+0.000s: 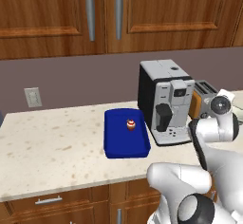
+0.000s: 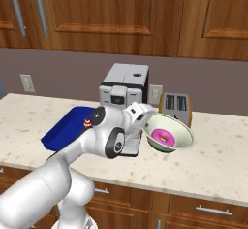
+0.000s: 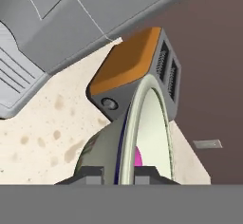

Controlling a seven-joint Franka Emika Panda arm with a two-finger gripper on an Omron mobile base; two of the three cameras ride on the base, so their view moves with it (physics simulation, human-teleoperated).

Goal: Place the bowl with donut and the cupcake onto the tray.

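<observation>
The pincer [image 3: 118,173] was clamped on the bowl's [image 2: 180,131] rim, bowl tipped steeply, donut [image 2: 163,137] inside.

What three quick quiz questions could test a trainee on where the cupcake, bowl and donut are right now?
1. True or false: the cupcake sits on the blue tray.
2. What grips the bowl by its rim? A) gripper B) nothing
3. What lies inside the lifted, tilted bowl?

Key: 1 true. 2 A. 3 the pink donut.
</observation>
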